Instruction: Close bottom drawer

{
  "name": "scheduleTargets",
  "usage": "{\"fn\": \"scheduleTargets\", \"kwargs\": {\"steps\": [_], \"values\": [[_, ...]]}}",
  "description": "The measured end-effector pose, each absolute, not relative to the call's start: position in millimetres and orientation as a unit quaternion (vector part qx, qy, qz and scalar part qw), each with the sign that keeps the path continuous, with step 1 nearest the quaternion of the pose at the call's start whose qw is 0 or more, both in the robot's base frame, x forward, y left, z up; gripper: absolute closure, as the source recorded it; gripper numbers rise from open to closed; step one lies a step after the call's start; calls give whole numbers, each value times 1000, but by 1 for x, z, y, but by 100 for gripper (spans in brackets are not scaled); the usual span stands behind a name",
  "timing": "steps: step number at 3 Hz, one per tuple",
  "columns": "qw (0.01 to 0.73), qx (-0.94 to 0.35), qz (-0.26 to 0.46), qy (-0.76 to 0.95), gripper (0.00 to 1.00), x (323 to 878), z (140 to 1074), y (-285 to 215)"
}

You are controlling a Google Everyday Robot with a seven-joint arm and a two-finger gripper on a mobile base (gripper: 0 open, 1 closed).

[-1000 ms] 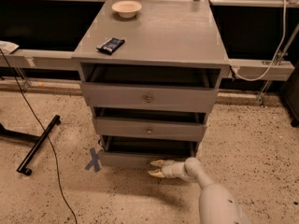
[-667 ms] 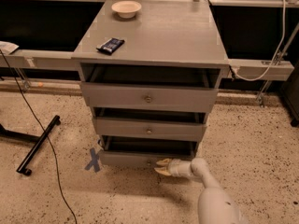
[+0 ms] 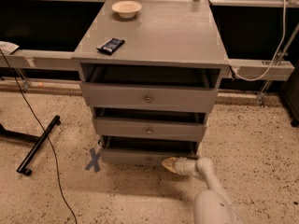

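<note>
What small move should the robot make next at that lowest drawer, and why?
Probably a short push straight in toward the cabinet. The hand sits low against the front of the bottom drawer, just right of its knob. A dark gap shows above that front, so the drawer looks partly open.

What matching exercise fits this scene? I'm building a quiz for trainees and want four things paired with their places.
Things:
1. bowl
2. dark packet
3. gripper
4. blue cross

Places:
A. on the floor, left of the bottom drawer
B. at the bottom drawer's front, right of centre
C. cabinet top, back left
D. cabinet top, near the front left edge

Pairs: 1-C, 2-D, 3-B, 4-A.
</note>
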State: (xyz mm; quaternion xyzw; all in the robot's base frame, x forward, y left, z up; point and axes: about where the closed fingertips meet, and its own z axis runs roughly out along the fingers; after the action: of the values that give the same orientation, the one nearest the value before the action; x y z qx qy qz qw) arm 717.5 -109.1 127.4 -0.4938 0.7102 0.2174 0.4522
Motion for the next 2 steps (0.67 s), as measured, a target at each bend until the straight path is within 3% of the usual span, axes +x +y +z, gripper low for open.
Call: {"fn": "scheduleTargets", "kwargs": {"steps": [2], "values": [[472,-485,219,702,100,734,129,-95]]}}
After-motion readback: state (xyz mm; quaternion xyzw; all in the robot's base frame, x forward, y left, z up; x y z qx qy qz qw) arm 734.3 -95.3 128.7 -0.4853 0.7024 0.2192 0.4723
